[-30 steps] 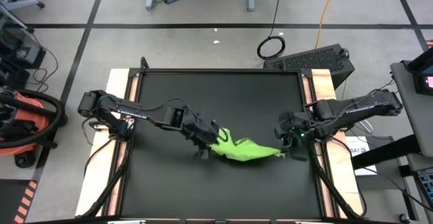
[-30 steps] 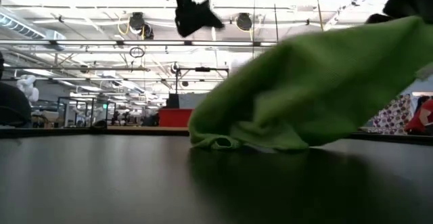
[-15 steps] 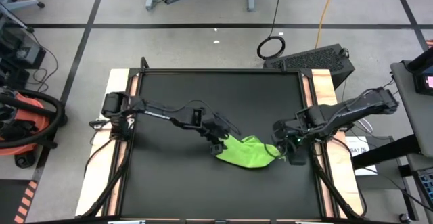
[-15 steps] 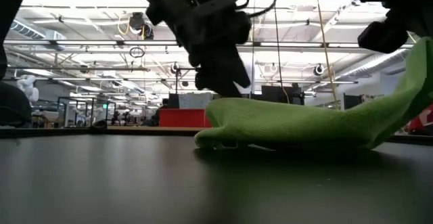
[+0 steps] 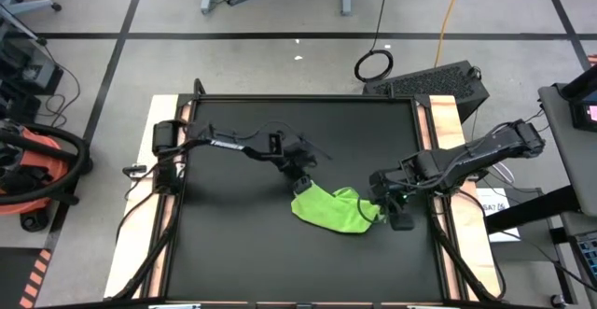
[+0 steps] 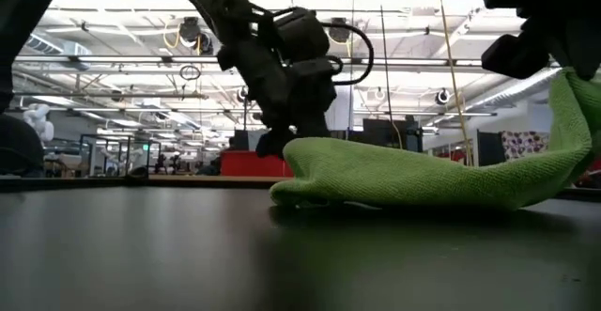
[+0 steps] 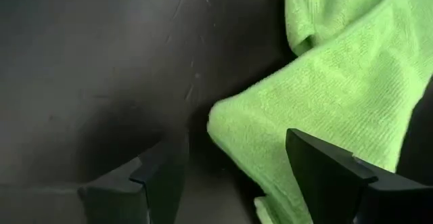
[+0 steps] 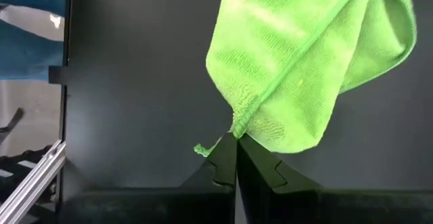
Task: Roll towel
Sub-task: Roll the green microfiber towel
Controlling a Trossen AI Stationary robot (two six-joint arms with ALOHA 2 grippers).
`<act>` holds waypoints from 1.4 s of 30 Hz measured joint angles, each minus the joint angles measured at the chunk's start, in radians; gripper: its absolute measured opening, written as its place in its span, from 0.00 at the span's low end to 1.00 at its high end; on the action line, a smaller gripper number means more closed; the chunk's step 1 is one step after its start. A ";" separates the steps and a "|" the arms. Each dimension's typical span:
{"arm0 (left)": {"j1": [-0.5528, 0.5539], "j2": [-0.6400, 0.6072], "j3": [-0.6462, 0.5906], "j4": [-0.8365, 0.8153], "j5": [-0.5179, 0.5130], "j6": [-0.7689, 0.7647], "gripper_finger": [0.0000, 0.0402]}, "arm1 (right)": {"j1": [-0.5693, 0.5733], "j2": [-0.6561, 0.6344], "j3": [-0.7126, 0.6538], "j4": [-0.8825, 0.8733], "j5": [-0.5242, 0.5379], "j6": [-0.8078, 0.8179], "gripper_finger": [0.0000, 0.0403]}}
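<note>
The lime-green towel [image 5: 331,208] lies bunched on the black mat [image 5: 233,244], right of centre. Its right end rises off the mat to my right gripper [image 5: 379,206], which is shut on it; this also shows in the low view [image 6: 575,104]. My left gripper [image 5: 300,182] is open at the towel's far left end. In the left wrist view its fingers [image 7: 159,176] stand either side of a rounded fold of the towel [image 7: 233,126]. I cannot tell whether they touch it. My right gripper pinches the towel's edge at a gathered corner [image 8: 238,126] between its two shut fingers [image 8: 226,166]. It comes from the table's right side, slanting down. That end is raised off the mat, and the rest of the towel [image 8: 304,55] lies folded over on the mat.
Wooden strips [image 5: 166,122] border the mat on the left and right. A black keyboard-like case [image 5: 438,80] lies past the far right corner. There is bare mat on the near side and at the far left.
My left gripper has gone toward the table's right and then its far edge. The towel's left end still lies on the mat. The towel has sunk from a high heap to a low, more compact bundle. My right gripper has shifted slightly left, still holding its end.
</note>
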 joint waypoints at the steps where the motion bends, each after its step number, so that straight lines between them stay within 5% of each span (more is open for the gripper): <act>1: 0.014 0.001 0.002 0.022 0.046 -0.024 0.62 | 0.000 0.000 0.000 0.007 0.000 0.000 0.00; 4: 0.052 0.020 0.003 0.056 0.226 -0.092 0.62 | 0.000 0.000 0.000 0.012 0.002 0.003 0.00; 10: 0.067 0.045 0.003 0.031 0.381 -0.107 0.56 | 0.000 0.001 0.000 0.020 0.029 0.003 0.00; 16: 0.059 0.042 0.002 -0.017 0.300 -0.080 0.44 | 0.000 0.001 0.000 0.050 0.029 0.002 0.00; 22: 0.064 0.030 0.031 -0.076 0.252 -0.058 0.43 | 0.000 0.001 0.000 0.067 0.029 0.000 0.00; 27: 0.074 0.017 0.078 -0.234 0.114 0.050 0.43 | 0.000 0.000 -0.001 0.072 0.029 0.000 0.00; 42: 0.038 0.127 0.079 -0.163 0.340 -0.027 0.43 | 0.000 0.000 -0.001 0.079 0.029 -0.013 0.00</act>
